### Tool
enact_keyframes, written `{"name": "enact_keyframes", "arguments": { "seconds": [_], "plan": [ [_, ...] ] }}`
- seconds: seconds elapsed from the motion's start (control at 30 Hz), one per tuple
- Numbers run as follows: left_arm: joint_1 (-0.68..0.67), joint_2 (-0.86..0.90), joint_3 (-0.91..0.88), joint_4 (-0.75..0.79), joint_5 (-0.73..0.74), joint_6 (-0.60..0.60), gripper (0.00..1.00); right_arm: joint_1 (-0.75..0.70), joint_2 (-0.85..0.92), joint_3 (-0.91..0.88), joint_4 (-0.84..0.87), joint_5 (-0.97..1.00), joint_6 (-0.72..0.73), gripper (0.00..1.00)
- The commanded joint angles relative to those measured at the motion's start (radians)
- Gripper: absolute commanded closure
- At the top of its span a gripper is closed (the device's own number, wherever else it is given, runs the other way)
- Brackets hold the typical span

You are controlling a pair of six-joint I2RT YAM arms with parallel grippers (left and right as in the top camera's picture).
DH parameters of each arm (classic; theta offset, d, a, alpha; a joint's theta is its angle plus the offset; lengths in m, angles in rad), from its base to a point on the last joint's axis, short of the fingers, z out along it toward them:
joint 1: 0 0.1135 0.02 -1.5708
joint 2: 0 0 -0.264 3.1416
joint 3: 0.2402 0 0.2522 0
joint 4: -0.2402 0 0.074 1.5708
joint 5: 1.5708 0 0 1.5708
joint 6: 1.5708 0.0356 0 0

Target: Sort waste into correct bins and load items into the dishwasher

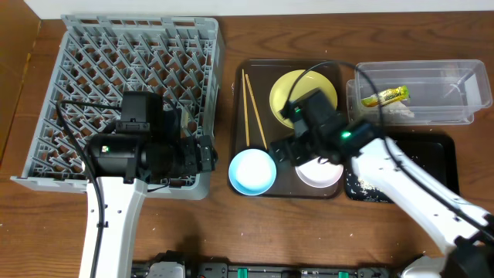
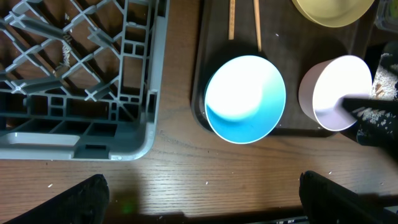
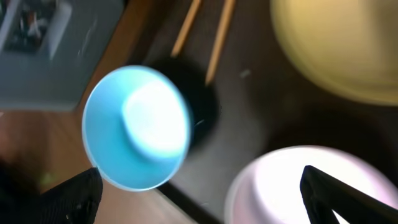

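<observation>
The grey dish rack (image 1: pixel 131 85) stands at the left. On the dark brown serving tray (image 1: pixel 251 69) are two chopsticks (image 1: pixel 251 108), the yellow plate (image 1: pixel 297 86), the light-blue bowl (image 1: pixel 252 171) and the small white bowl (image 1: pixel 320 174). My left gripper (image 2: pixel 199 208) is open and empty over bare table by the rack's front right corner, near the blue bowl (image 2: pixel 245 98). My right gripper (image 3: pixel 199 199) is open, one finger above the white bowl (image 3: pixel 286 186), the other near the blue bowl (image 3: pixel 137 127). The yellow-green wrapper (image 1: pixel 384 96) lies in the clear tub (image 1: pixel 463 73). Whitish crumbs (image 1: pixel 361 185) lie in the black tray (image 1: pixel 440 154).
Something whitish and crumpled (image 1: pixel 400 113) lies in the clear tub under the wrapper. A few crumbs dot the wooden table (image 2: pixel 186 162) in front of the rack. The right arm crosses over the black tray.
</observation>
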Motion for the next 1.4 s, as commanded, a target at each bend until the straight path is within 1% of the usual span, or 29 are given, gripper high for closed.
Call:
{"name": "enact_keyframes", "arguments": {
  "seconds": [0.0,0.1,0.2,0.3,0.37,0.47,0.6,0.87,1.1,1.3,1.37],
  "plan": [
    [-0.003,-0.003,0.0,-0.006,-0.01,0.009,0.02,-0.082,-0.158,0.006,0.026,0.025,-0.144,0.01],
    [-0.003,-0.003,0.0,-0.006,-0.01,0.009,0.02,-0.127,-0.283,0.006,0.037,0.09,-0.229,0.01],
    [-0.003,-0.003,0.0,-0.006,-0.01,0.008,0.02,-0.16,-0.423,-0.006,0.037,0.2,-0.298,0.01],
    [-0.003,-0.003,0.0,-0.006,-0.01,0.009,0.02,-0.201,-0.575,-0.047,0.037,0.278,-0.337,0.01],
    [-0.003,-0.003,0.0,-0.006,-0.01,0.008,0.02,-0.238,-0.662,-0.094,0.048,0.28,-0.352,0.01],
    [-0.003,-0.003,0.0,-0.006,-0.01,0.008,0.02,-0.315,-0.818,-0.205,0.09,0.272,-0.351,0.01],
    [-0.003,-0.003,0.0,-0.006,-0.01,0.009,0.02,-0.424,-1.017,-0.401,0.164,0.241,-0.351,0.01],
    [-0.003,-0.003,0.0,-0.006,-0.01,0.009,0.02,-0.563,-1.373,-0.774,0.267,0.19,-0.339,0.01],
    [-0.003,-0.003,0.0,-0.006,-0.01,0.008,0.02,-0.597,-1.557,-1.018,0.42,0.19,-0.286,0.01],
    [-0.003,-0.003,0.0,-0.006,-0.01,0.009,0.02,-0.598,-1.563,-1.174,0.651,0.19,-0.286,0.01],
    [-0.003,-0.003,0.0,-0.007,-0.01,0.009,0.02,-0.597,-1.563,-1.17,0.638,0.19,-0.286,0.01]
  ]
}}
